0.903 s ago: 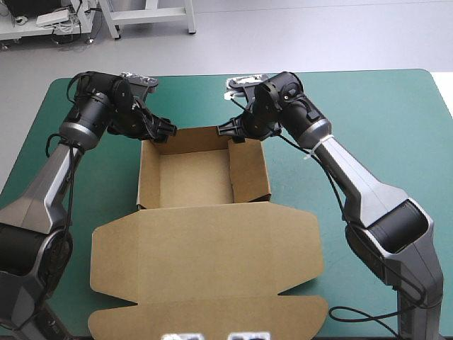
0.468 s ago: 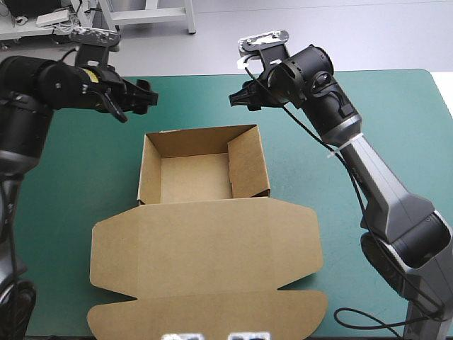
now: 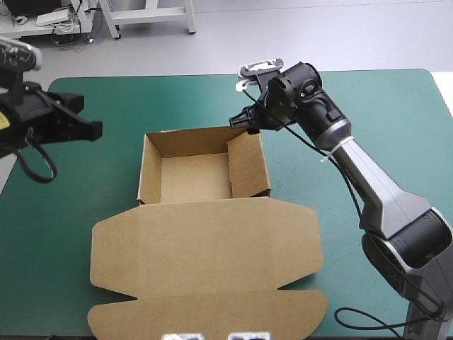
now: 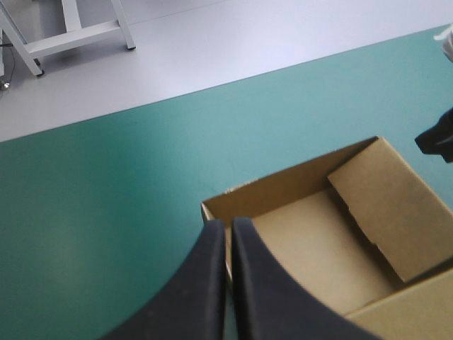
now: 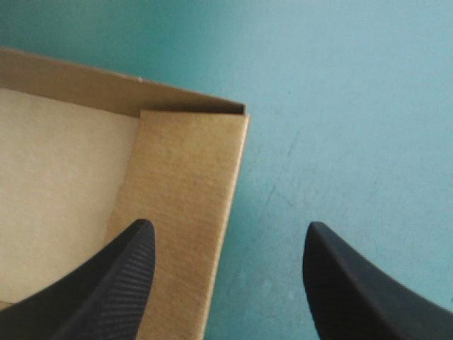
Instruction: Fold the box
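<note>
High view is showing the box (image 3: pixel 205 212) on the table (image 3: pixel 368 106), lid flat. We are aiming the spread right end effector (image 5: pixel 228 225) squarely astride the box's far-right wall, while the left end effector (image 4: pixel 228 223), pinched together, is hanging clear of it.

Readable text: none in any view.
Box (image 3: pixel 205 262): plain brown board; no print, label or number can be read on it.
Teal-green cover (image 3: pixel 396 127): no sign or mark can be read on it.

Pale grey floor (image 3: pixel 318 35) beyond the teal-green table (image 3: pixel 396 106), with white frame legs (image 3: pixel 190 18).
</note>
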Controlling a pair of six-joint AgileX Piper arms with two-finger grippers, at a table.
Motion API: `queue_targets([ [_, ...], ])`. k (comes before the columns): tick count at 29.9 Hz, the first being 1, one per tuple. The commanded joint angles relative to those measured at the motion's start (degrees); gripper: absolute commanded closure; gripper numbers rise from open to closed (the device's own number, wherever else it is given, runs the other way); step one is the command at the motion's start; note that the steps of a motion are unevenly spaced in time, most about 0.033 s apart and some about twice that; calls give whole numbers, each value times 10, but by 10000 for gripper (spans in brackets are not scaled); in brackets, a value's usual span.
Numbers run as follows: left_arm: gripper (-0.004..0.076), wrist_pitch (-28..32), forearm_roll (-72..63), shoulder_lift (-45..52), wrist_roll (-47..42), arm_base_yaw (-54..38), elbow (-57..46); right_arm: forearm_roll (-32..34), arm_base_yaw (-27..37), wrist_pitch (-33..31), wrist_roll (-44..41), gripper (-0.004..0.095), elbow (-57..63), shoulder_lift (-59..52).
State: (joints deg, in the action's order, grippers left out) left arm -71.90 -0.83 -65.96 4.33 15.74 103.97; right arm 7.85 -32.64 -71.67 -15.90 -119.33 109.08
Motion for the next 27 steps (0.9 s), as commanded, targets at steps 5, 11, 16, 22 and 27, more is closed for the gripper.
queue_targets([
  [5,732,-12,8,137,0,2,-222,-21,4,36,3,345,96,-31],
  [11,732,15,1,244,-7,2,-405,-63,4,39,10,368,124,-5],
  [16,732,15,-1,328,-7,2,-516,-109,4,31,27,633,124,31],
  [22,732,-1,-3,392,-7,2,-571,-109,6,39,19,926,122,34],
  [27,732,-12,1,413,-26,2,-572,-100,23,39,6,926,93,23],
])
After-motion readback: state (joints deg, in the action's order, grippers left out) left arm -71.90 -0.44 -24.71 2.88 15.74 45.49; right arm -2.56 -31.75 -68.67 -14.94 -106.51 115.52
